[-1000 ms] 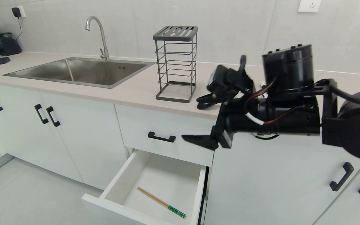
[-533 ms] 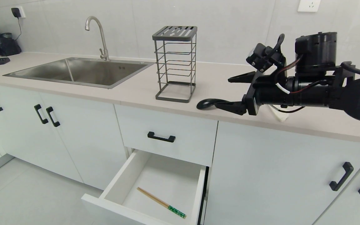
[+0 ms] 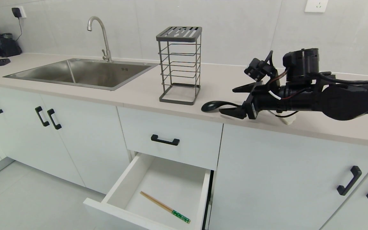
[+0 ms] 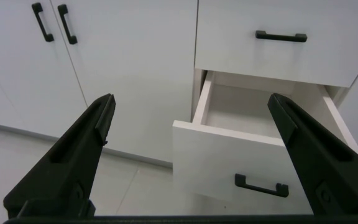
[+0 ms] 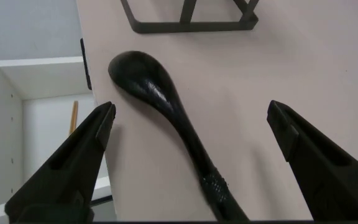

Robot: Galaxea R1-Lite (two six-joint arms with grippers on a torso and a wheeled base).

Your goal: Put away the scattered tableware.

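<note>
A black spoon [image 3: 210,106] lies on the beige counter [image 3: 145,92] near its front edge, its handle running under my right gripper [image 3: 228,100]. That gripper is open and hovers just above the handle. In the right wrist view the spoon [image 5: 160,99] lies between the spread fingers of my right gripper [image 5: 190,115], touching neither. A pair of chopsticks [image 3: 164,207] lies in the open lower drawer [image 3: 203,191]. My left gripper [image 4: 191,102] is open and holds nothing, out in front of the drawer [image 4: 229,140].
A dark wire rack [image 3: 180,65] stands on the counter left of the spoon, with a sink [image 3: 81,72] and tap further left. A small white object [image 3: 288,120] lies under my right arm. A shut drawer with a black handle [image 3: 164,140] sits above the open one.
My right gripper has moved out over the counter and come down slightly, to above the spoon's handle. It stays open.
</note>
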